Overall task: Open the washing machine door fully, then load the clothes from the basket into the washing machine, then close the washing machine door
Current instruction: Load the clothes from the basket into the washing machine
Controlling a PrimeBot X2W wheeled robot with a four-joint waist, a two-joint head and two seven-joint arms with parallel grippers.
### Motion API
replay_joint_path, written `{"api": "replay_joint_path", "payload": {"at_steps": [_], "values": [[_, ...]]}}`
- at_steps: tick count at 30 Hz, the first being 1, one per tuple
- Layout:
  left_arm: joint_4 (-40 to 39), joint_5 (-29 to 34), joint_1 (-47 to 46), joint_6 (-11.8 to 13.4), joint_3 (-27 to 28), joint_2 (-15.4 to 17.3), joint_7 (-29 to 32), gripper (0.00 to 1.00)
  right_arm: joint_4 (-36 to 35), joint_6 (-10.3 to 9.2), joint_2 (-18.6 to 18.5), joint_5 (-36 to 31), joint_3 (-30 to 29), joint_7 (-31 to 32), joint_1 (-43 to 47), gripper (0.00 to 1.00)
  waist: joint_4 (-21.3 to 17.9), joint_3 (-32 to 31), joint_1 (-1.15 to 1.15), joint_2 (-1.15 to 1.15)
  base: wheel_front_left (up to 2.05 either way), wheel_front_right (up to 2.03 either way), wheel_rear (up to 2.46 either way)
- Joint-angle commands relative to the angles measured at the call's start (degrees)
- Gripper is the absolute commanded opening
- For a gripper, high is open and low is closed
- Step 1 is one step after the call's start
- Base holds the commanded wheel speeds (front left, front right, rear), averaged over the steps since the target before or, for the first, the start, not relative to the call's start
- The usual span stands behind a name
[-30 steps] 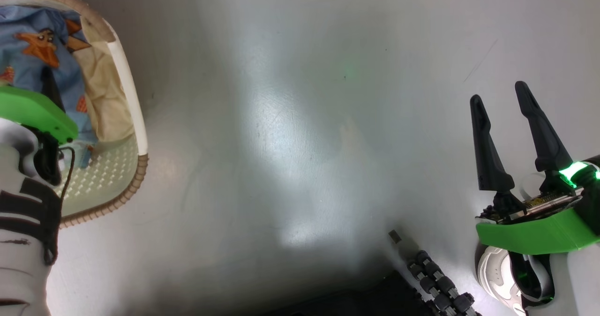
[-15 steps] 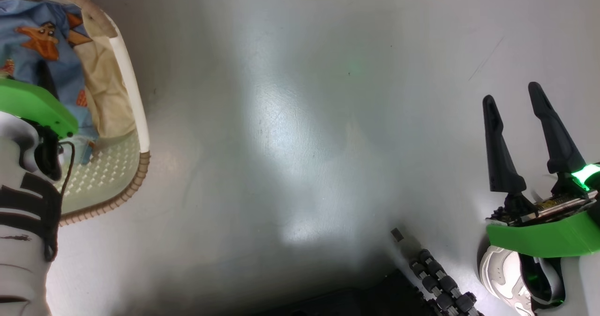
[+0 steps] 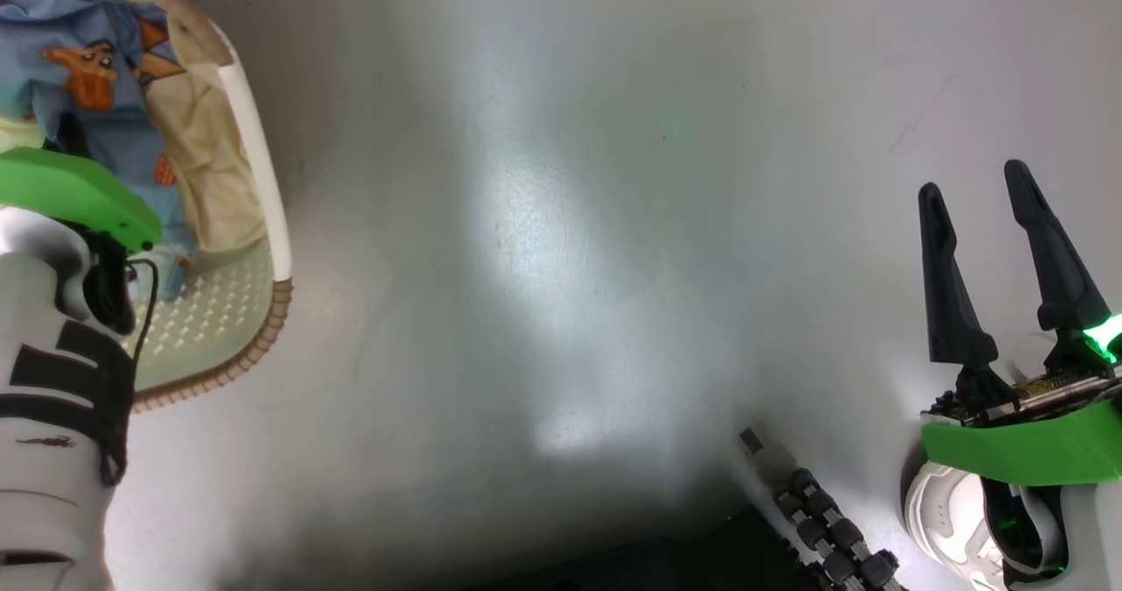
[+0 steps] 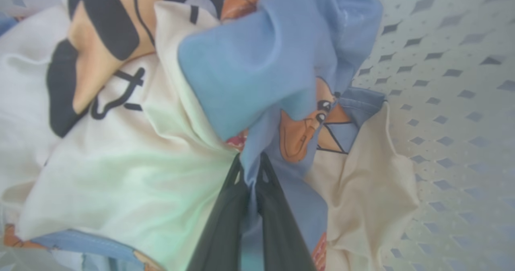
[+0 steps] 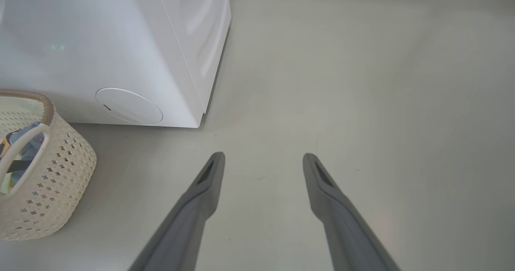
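The clothes point(image 4: 249, 74) lie in the basket point(image 3: 256, 161), which stands on the floor point(image 3: 570, 267) near the front of the machine point(image 5: 100, 42). The left gripper point(image 4: 251, 162) is down inside the basket and its jaws are clamped on a fold of the blue cloth. The right gripper point(image 3: 972, 179) hangs over bare floor, well apart from the basket, its jaws apart and holding nothing. I judge that loading is only at its start: no garment is out of the basket yet, and closing the door remains. If the door is open, I cannot tell
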Motion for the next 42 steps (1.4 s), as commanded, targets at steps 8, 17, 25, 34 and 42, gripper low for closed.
{"api": "replay_joint_path", "payload": {"at_steps": [8, 17, 25, 34, 42], "values": [[-6.28, -0.42, 7.41, -1.83, 2.74, 0.57, -2.73, 0.00, 0.17, 0.09, 0.09, 0.58, 0.70, -0.27, 0.81, 1.00, 2.72, -4.22, 0.00, 0.00, 0.00, 0.00, 0.00], [-24.26, 4.75, 19.78, -2.59, 8.79, -4.02, -2.76, 0.00, 1.85, 0.09, 0.33, 0.61, 0.89, -0.27, 0.43, 1.00, 5.53, -11.57, 0.00, 0.00, 0.00, 0.00, 0.00], [-34.94, 9.69, 30.36, -3.94, 14.72, -7.55, -2.77, 0.00, 4.36, 0.09, 0.50, 0.28, 1.95, -0.27, 1.11, 1.00, 6.73, -20.43, 0.00, 0.00, 0.00, 0.00, 0.00], [-44.59, 9.24, 41.62, -5.16, 16.11, -8.63, -2.77, 0.00, 6.92, 0.09, 1.26, -0.16, 3.13, -0.27, 3.67, 1.00, 8.00, -31.83, 0.00, 0.00, 0.00, 0.00, 0.00], [-55.48, 5.72, 52.03, -2.18, 12.34, -8.65, -2.77, 0.00, 8.68, 0.09, 1.50, -0.64, 3.76, -0.27, 7.64, 1.00, 9.69, -41.07, 0.00, 0.00, 0.00, 0.00, 0.00]]}}
